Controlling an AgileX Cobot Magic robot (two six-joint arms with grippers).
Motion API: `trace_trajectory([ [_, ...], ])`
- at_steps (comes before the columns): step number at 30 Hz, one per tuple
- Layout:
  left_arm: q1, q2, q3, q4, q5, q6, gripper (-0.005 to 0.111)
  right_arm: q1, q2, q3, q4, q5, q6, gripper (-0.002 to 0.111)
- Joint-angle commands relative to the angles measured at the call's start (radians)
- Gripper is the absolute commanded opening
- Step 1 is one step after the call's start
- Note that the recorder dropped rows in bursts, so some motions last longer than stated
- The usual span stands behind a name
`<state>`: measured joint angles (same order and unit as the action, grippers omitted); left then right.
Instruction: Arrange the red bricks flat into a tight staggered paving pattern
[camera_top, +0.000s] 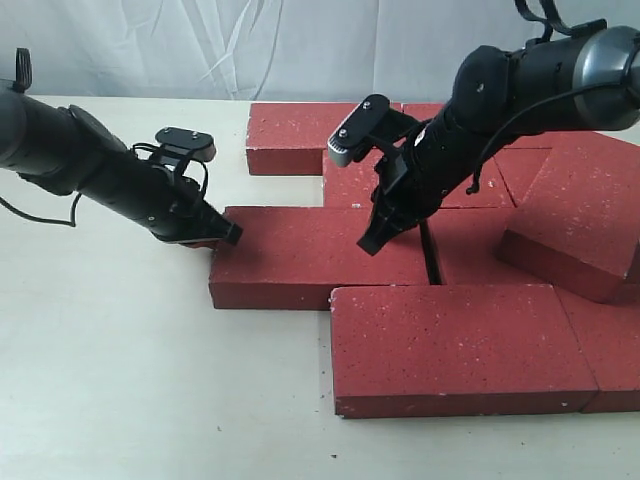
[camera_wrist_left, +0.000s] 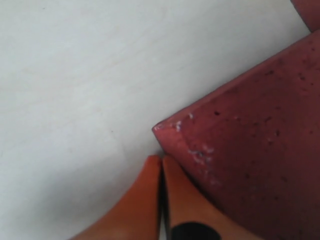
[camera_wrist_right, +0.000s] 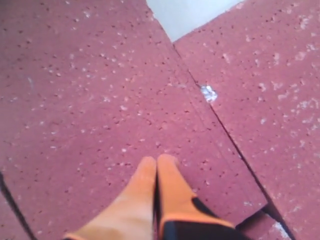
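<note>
Red bricks (camera_top: 460, 345): perhaps nine; left tool (camera_top: 230, 236), right tool (camera_top: 370, 244): two, closed

No writing, label, brand, number or sign can be read in any of the views. On the red bricks (camera_top: 460, 340) only tiny white specks are seen, and no lettering is formed by them.
</note>
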<state>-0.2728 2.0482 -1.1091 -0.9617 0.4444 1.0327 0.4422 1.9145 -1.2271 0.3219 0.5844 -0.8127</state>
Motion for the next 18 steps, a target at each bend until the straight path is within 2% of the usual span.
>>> trace_trajectory([
  [1, -0.05, 0.025, -0.016, -0.04, 0.0, -0.002, 0.0, -0.023, 0.015, 0.006, -0.095, -0.068, 0.107, -0.001],
  [12, -0.057, 0.025, -0.016, 0.024, 0.046, -0.004, 0.0, -0.034, 0.077, 0.006, -0.229, -0.12, 0.184, -0.001],
  [18, -0.057, 0.022, -0.016, 0.046, 0.131, -0.004, 0.0, -0.034, 0.07, 0.006, -0.244, -0.161, 0.232, -0.001],
])
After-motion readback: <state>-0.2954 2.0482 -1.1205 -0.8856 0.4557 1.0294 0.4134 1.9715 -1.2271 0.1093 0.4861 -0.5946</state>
